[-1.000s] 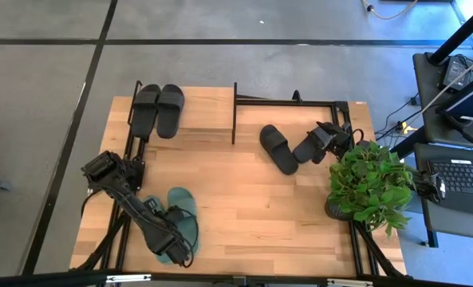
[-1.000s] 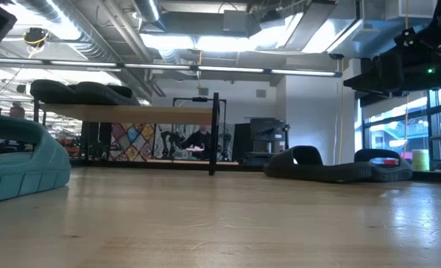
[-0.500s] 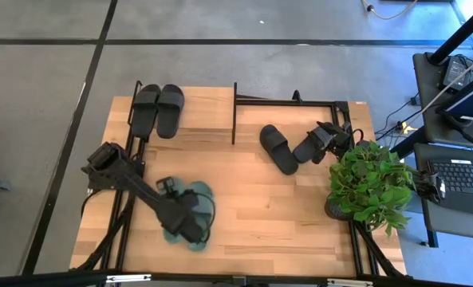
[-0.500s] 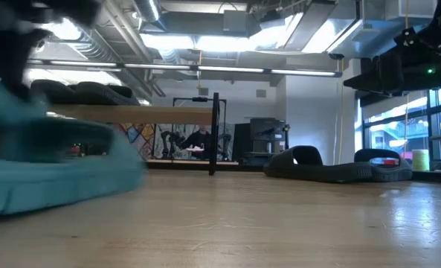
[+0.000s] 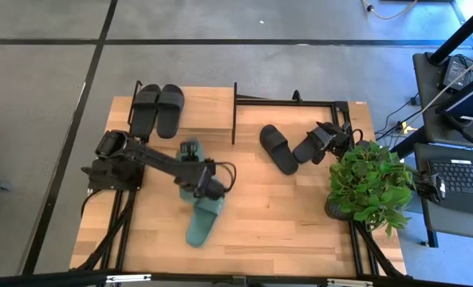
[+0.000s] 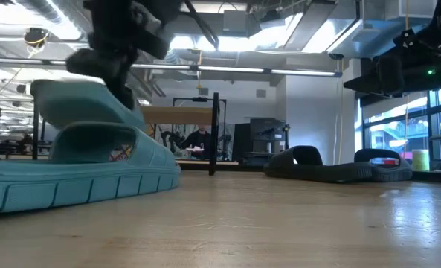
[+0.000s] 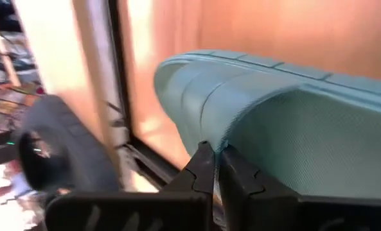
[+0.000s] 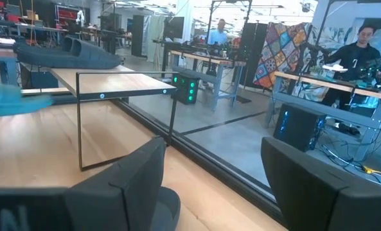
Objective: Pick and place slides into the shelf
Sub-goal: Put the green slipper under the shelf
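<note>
A sage green slide (image 5: pixel 203 219) lies slanted near the table's middle and fills the left foreground of the low view (image 6: pixel 79 182). My left gripper (image 5: pixel 206 186) is shut on a second green slide beyond it. A further green patch (image 5: pixel 190 151) shows beyond the arm; it is that second slide. Two black slides (image 5: pixel 158 110) rest on the shelf's wood top (image 5: pixel 208 112). Two more black slides (image 5: pixel 280 149) lie on the table at the far right. Beside them my right gripper (image 8: pixel 212 154) waits, open. My left gripper pinches a thin raised edge of the second green slide (image 7: pixel 227 136) between its two shut fingers. Ribbed foam shows on one side of the edge, fine-textured foam on the other. The fingers (image 6: pixel 122 89) slant down from above onto the strap's top. Whether the sole is clear of the table cannot be told.
A leafy plant (image 5: pixel 368 179) stands at the table's right edge. Black frame bars (image 5: pixel 234 112) rise beside the shelf and run along the far right. Bare wood (image 5: pixel 276 215) lies between the green slides and the plant.
My left gripper has swung from the near-left corner toward the table's middle, away from the near edge and to the right, rolling as it went. Both green slides have come along with it and turned about. One now slants and reaches farther right in the low view.
</note>
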Robot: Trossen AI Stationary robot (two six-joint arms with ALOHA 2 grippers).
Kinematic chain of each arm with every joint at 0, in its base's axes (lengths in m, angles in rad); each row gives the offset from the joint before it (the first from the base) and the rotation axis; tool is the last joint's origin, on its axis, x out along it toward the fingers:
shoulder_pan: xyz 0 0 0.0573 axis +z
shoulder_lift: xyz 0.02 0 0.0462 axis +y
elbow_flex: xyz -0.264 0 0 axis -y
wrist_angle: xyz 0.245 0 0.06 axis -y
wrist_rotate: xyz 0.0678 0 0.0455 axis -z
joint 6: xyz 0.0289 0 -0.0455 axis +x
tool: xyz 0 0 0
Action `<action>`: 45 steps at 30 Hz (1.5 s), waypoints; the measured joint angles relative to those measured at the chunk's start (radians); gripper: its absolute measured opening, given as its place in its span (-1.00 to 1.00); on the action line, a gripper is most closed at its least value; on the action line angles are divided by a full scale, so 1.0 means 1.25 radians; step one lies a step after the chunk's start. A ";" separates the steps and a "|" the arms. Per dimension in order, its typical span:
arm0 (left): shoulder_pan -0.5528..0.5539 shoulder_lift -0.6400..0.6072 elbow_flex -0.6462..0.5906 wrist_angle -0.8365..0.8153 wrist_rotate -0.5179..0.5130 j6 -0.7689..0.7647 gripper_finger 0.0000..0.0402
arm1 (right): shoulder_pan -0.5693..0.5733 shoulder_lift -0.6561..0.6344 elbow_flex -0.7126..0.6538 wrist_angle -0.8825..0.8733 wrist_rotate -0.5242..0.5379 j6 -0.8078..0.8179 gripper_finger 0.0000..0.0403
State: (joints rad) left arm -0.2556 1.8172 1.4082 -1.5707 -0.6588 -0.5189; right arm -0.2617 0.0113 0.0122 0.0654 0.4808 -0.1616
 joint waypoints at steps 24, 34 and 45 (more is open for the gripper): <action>0.180 0.000 0.000 0.095 -0.057 0.277 -1.00 | 0.000 0.000 0.000 0.001 0.000 0.002 0.28; 0.180 0.000 -0.067 0.105 -0.045 0.274 -1.00 | 0.000 0.000 0.000 0.001 0.000 0.002 0.28; 0.180 -0.146 -0.211 0.242 -0.031 0.265 -1.00 | 0.000 0.000 0.000 0.001 -0.001 0.021 0.28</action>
State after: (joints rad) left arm -0.0311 1.6345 1.1442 -1.2677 -0.6979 -0.1879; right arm -0.2619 0.0113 0.0120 0.0662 0.4800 -0.1352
